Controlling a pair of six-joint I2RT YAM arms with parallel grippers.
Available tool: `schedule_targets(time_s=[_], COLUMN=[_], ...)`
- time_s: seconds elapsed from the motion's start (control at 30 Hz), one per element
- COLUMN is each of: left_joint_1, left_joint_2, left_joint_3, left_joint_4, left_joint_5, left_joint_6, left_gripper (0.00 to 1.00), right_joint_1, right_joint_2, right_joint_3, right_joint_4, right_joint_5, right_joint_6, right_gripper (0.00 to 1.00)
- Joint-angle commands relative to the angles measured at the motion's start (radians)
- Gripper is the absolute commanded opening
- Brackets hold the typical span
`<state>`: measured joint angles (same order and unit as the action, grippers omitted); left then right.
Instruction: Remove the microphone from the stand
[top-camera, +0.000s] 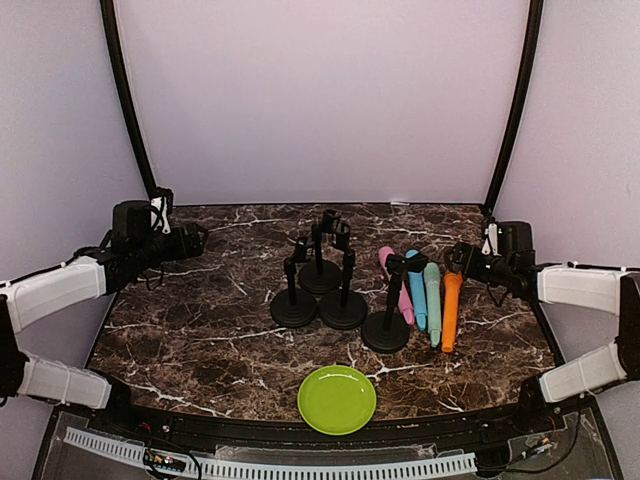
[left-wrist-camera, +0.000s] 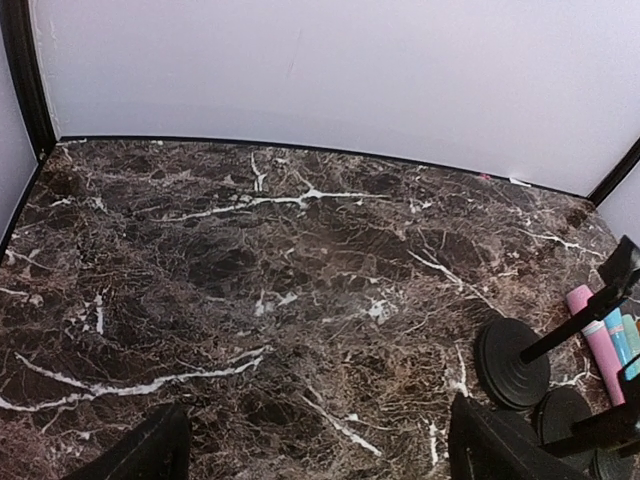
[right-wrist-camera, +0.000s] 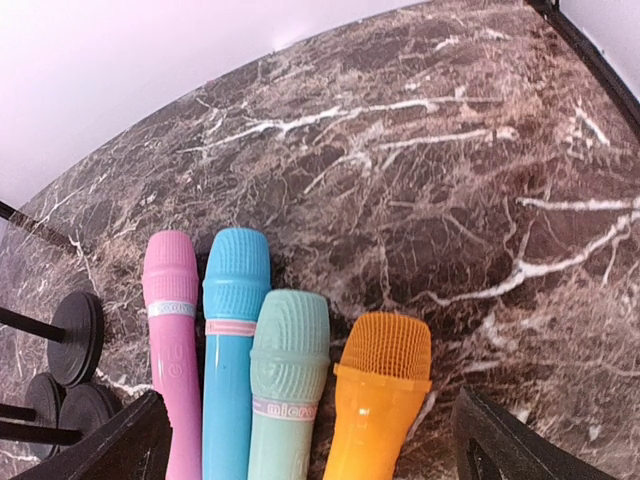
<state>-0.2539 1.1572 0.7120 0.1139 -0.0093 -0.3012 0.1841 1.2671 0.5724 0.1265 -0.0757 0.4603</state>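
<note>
Several toy microphones lie side by side on the marble table: pink (right-wrist-camera: 170, 330), blue (right-wrist-camera: 235, 340), mint green (right-wrist-camera: 288, 390) and orange (right-wrist-camera: 378, 400). My right gripper (right-wrist-camera: 310, 425) hovers over their heads, open, its fingers (right-wrist-camera: 500, 445) wide apart and touching none of them. In the top view it (top-camera: 463, 260) sits just behind the orange microphone (top-camera: 451, 310). Several black stands (top-camera: 343, 290) cluster mid-table; the nearest stand (top-camera: 386, 325) rises in front of the pink microphone (top-camera: 396, 285), and its clip looks empty. My left gripper (top-camera: 193, 240) is open at the far left, holding nothing.
A green plate (top-camera: 337, 399) lies near the front edge. Round stand bases (left-wrist-camera: 512, 348) show at the right of the left wrist view beyond my left gripper (left-wrist-camera: 318, 435). Black frame poles (top-camera: 128, 100) and pale walls enclose the table.
</note>
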Motion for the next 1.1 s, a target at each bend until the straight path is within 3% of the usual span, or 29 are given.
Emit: schedule_targets(time_s=[0.0, 0.2, 0.33, 0.47, 0.63, 0.77, 0.87, 0.97, 1.07], left_joint_1=[0.051, 0.229, 0.344, 0.407, 0.414, 0.413, 0.413, 0.413, 0.413], left_joint_2=[0.146, 0.205, 0.134, 0.010, -0.013, 0.110, 0.204, 0.227, 0.224], left_joint_3=[0.045, -0.041, -0.128, -0.296, -0.489, -0.499, -0.503, -0.488, -0.477], left_joint_4=[0.138, 0.382, 0.437, 0.589, 0.851, 0.942, 1.041, 1.043, 1.003], left_joint_5=[0.045, 0.174, 0.168, 0.170, 0.116, 0.135, 0.160, 0.149, 0.093], left_joint_6=[0.019, -0.037, 0.016, 0.109, 0.162, 0.202, 0.208, 0.205, 0.195], left_gripper=[0.92, 0.92, 0.92, 0.95, 0.99, 0.99, 0.99, 0.99, 0.99], right_joint_1=[-0.011, -0.087, -0.192, -0.324, -0.371, -0.370, -0.368, -0.365, -0.357], right_joint_2=[0.059, 0.111, 0.089, -0.032, -0.150, -0.130, -0.085, -0.004, 0.016], right_joint_3=[0.069, 0.031, -0.039, -0.198, -0.352, -0.396, -0.459, -0.506, -0.508], right_joint_4=[0.163, 0.380, 0.466, 0.672, 0.799, 0.843, 0.989, 1.173, 1.203], right_joint_5=[0.046, -0.018, -0.042, -0.092, 0.031, 0.107, 0.133, 0.151, 0.158], right_joint_6=[-0.078, -0.093, -0.109, -0.103, -0.151, -0.211, -0.250, -0.260, -0.264], right_gripper=[0.99, 0.99, 0.99, 0.99, 0.99, 0.99, 0.99, 0.99, 0.99])
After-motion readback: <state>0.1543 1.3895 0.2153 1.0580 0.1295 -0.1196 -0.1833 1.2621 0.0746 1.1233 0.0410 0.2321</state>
